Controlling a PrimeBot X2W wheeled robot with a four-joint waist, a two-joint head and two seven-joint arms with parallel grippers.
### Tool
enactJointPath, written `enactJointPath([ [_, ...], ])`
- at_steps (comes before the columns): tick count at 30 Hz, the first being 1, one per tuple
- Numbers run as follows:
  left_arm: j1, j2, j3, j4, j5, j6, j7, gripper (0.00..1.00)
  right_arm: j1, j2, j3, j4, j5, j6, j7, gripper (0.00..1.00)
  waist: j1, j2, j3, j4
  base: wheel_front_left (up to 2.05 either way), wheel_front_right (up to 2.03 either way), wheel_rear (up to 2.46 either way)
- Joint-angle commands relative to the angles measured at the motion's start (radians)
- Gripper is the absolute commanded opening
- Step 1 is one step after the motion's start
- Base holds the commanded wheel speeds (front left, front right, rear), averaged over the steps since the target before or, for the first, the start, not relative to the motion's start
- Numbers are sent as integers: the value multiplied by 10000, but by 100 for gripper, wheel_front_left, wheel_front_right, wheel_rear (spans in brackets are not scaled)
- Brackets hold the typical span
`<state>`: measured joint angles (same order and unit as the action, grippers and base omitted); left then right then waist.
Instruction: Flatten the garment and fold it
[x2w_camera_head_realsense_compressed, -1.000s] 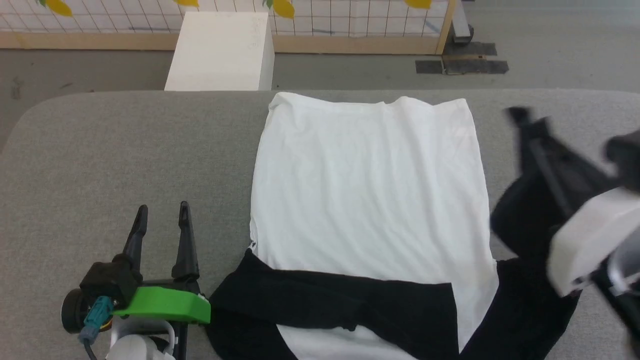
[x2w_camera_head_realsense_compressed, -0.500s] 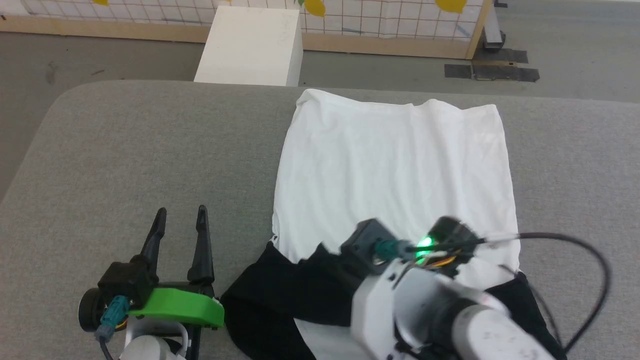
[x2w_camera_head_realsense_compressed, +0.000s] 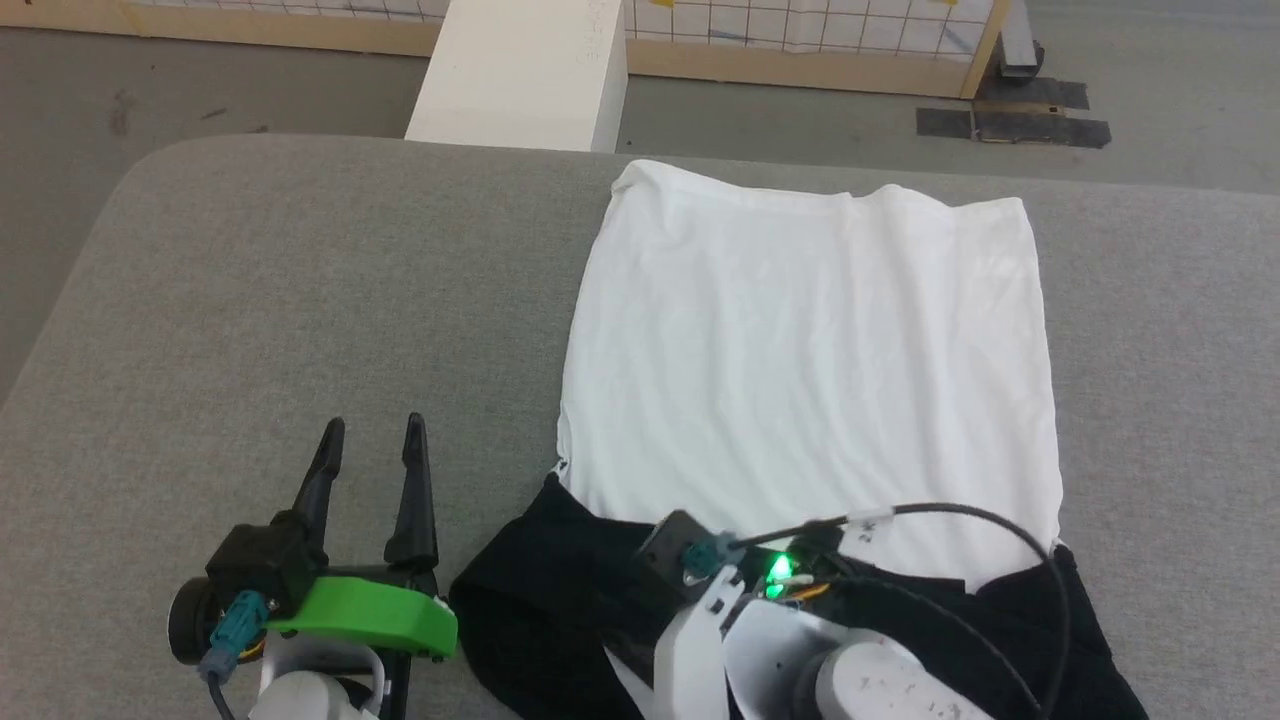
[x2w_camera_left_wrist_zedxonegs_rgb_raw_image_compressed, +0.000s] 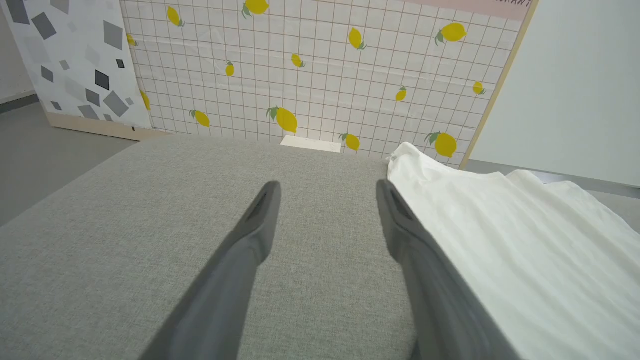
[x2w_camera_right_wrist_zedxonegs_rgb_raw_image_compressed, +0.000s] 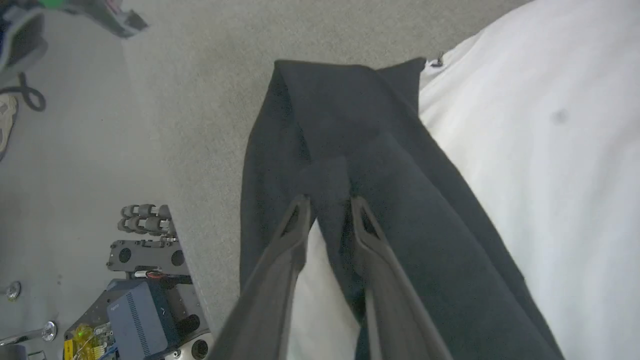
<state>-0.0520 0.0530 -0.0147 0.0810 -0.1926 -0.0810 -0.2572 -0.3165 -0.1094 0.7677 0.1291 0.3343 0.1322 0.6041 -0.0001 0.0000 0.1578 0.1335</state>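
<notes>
left gripper (x2w_camera_head_realsense_compressed: 374, 425): fingers wide apart, empty, well above the grey table (x2w_camera_head_realsense_compressed: 250, 280), just beside the shirt's left edge.
black sleeves (x2w_camera_head_realsense_compressed: 540, 600): folded across the near end of the shirt, overlapping, with a strip of white showing beneath.
right gripper (x2w_camera_right_wrist_zedxonegs_rgb_raw_image_compressed: 328, 202): over the folded sleeve, fingers a little apart; no cloth clamped between them as far as i can tell.
garment (x2w_camera_head_realsense_compressed: 810, 340): white body lies flat, centre-right on the table, far hem slightly rumpled.
risk, snag: the right fingertips sit close to the cloth. if a fold catches on one as the arm lifts, the sleeve drags out of place.
risk, bulk: sleeve stack looks uneven, so the next body fold may bunch or go crooked.
risk, slip: soft knit; a one-sided pull would skew the body.
</notes>
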Motion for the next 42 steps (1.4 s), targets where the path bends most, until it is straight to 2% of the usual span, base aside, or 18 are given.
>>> enactJointPath([
  [1,-13,-27,0,12,-22,36,-45,100,-156,69,-211,-115,153,-15,-269,100,1,0,-16,-74,0,0,0],
  [5,-49,-23,23,29,42,-8,-45,100,83,213,-1203,-869,292,-15,-1251,100,1,0,-42,-274,0,0,0],
  [10,-429,196,-137,195,139,-170,-45,100,735,329,-3017,-2104,-335,-15,-2450,100,1,0,53,-584,0,0,0],
  [15,-1763,817,-572,613,90,-376,349,100,1463,435,-5054,-3021,-1396,-15,-3639,100,1,0,433,-1031,0,0,0],
  [20,-3735,1642,-1217,1165,-310,-477,1673,100,1836,541,-6429,-3239,-2231,-15,-4435,100,1,0,1067,-1549,0,0,0],
  [28,-7362,3704,-3062,2149,-2013,-494,4349,100,1565,587,-7428,-3122,-2160,-15,-5543,100,1,0,2697,-2634,0,0,0],
  [31,-8334,4230,-3517,2421,-2697,-494,5309,100,1403,589,-7586,-2962,-1956,-15,-5777,100,1,0,3254,-2969,0,0,0],
  [35,-9361,4605,-3753,2868,-3482,-495,6532,100,1191,590,-7656,-2744,-1694,-15,-6058,100,1,0,3914,-3349,0,0,0],
  [40,-10058,4850,-3900,3533,-3745,-472,7777,100,967,590,-7416,-2421,-1400,-15,-6394,100,1,0,4372,-3734,0,0,0],
  [42,-10174,4900,-3863,3743,-3842,-331,8205,100,910,590,-7322,-2314,-1295,-15,-6502,100,1,0,4474,-3839,0,0,0],
])
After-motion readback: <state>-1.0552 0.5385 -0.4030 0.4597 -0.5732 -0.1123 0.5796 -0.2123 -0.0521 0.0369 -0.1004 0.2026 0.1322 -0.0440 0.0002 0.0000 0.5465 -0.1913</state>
